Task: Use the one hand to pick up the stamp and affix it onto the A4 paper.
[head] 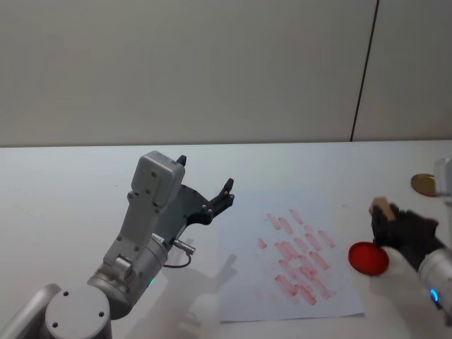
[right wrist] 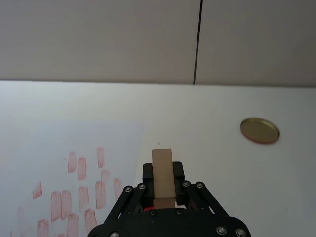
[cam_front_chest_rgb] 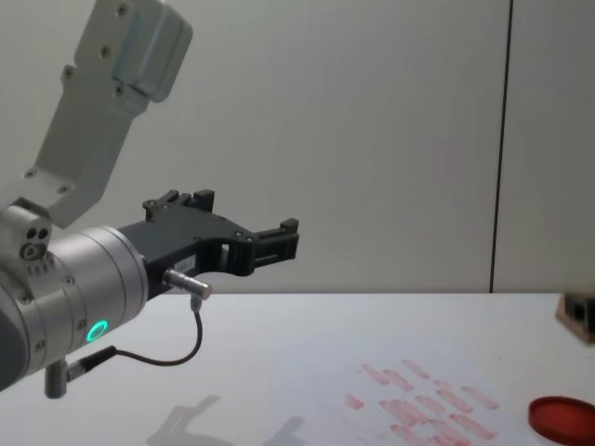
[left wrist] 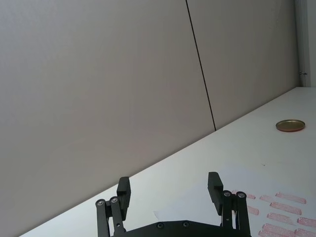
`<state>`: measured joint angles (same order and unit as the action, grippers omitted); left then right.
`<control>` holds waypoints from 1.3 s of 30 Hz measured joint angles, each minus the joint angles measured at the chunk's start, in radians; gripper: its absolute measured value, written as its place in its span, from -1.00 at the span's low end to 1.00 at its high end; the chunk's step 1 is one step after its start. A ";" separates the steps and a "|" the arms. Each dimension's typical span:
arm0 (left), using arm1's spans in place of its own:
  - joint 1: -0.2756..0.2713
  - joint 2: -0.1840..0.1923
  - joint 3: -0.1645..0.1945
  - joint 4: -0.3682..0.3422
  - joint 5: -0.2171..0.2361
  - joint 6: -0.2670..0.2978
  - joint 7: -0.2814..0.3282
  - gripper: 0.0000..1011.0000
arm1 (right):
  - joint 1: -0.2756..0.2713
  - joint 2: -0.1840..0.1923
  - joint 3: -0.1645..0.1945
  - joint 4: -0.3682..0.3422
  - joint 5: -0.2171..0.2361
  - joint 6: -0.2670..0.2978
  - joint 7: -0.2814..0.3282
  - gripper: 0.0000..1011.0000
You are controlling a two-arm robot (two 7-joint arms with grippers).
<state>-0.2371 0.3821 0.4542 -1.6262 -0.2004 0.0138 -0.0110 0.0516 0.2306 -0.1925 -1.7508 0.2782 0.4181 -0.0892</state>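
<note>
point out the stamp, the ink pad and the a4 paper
stamp point(right wrist: 162, 175), right wrist view, tan upper face
ink pad point(head: 368, 258), head view, centre of red top
A4 paper point(head: 247, 289), head view, bare part left of prints

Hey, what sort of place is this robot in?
Likely a robot test lab: white table against plain wall panels, paper covered in repeated red prints, the right gripper holding a stamp by the ink pad, the left gripper raised, open.

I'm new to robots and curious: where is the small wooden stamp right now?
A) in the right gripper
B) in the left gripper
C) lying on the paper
A: the stamp sits clamped in the right gripper, off the A4 paper; the left gripper is open and empty.
</note>
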 joint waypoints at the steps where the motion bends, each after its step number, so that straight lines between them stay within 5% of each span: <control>1: 0.000 0.000 0.000 0.000 0.000 0.000 0.000 0.96 | 0.002 0.001 0.000 -0.007 -0.009 -0.001 0.000 -0.57; 15: 0.000 0.000 0.000 0.000 0.000 0.000 0.000 0.96 | 0.041 0.001 0.000 -0.060 -0.086 -0.005 0.045 -0.57; 39: 0.000 0.000 0.000 0.000 0.000 0.000 0.000 0.96 | 0.103 -0.051 -0.035 0.127 -0.035 0.051 0.222 -0.57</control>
<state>-0.2371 0.3821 0.4542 -1.6262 -0.2004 0.0139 -0.0109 0.1542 0.1792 -0.2278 -1.6240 0.2430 0.4694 0.1328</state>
